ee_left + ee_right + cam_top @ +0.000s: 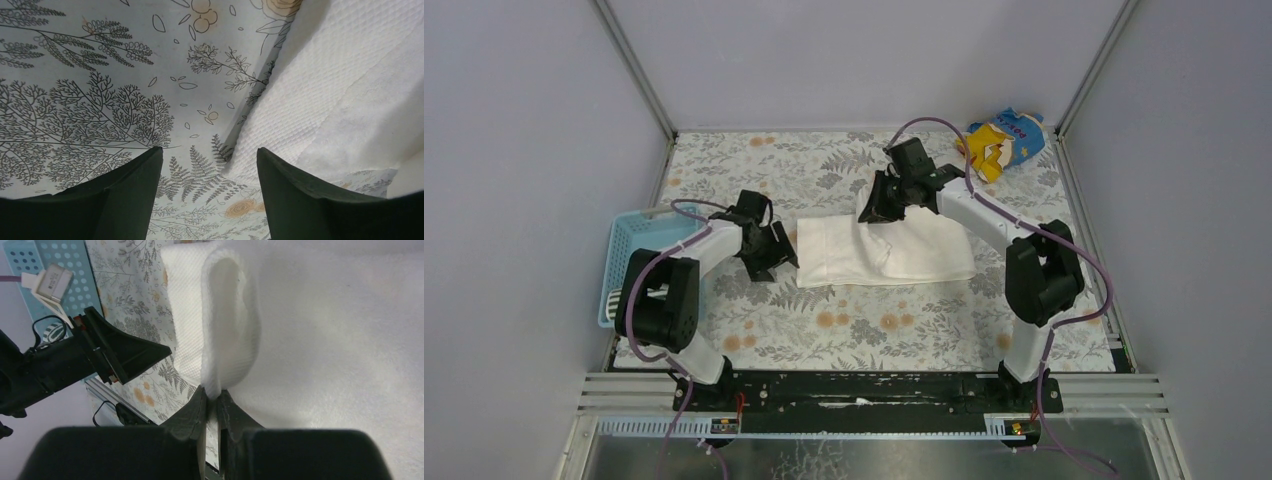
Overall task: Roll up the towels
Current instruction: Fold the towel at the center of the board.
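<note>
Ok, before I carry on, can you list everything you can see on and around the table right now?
towel: one, white, middle of the table, one fold lifted
striped cloth: one, black and white, in the basket, mostly hidden
basket: one, light blue, left edge of the table
printed cloth: one, yellow and blue, crumpled in the far right corner
table: one, grey floral cover
left gripper: one, black, open, above the table at the towel's left edge
right gripper: one, black, shut on the towel's lifted fold
</note>
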### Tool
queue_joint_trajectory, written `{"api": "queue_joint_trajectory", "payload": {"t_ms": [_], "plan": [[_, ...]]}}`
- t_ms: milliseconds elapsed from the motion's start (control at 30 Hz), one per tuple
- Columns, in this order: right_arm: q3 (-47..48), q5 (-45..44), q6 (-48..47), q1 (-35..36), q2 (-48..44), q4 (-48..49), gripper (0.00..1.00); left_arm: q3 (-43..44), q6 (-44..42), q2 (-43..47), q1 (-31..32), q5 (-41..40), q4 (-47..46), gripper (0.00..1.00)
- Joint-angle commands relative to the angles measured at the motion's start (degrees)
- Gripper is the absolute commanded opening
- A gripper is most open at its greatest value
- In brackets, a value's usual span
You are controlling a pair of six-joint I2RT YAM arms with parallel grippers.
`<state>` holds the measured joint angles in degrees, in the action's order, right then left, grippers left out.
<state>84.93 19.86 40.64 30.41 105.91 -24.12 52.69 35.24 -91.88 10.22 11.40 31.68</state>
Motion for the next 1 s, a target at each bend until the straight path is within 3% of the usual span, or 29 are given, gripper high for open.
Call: {"api": "queue_joint_trajectory", "payload": {"t_ms": [0,167,467,967], "plan": [[3.57,-3.00,3.73,1.58,0.00,0.64,0.00,-1.29,1.43,-1.22,0.62,1.41,-3.49,0.66],[5.15,-4.19,5.62,3.55,1.33,1.48,0.00,-1.31,1.58,-1.61,1.38,1.24,-3.64,0.56],[7.31,-4.55,8.71,6.34,4.37,3.01,0.00,-1.53,1.67,-1.82,2.41,0.33,-3.73,0.47],[12.64,-6.76,10.62,9.43,9.09,3.14,0.00,-1.31,1.49,-1.18,3.16,-1.32,-3.21,0.43]]}}
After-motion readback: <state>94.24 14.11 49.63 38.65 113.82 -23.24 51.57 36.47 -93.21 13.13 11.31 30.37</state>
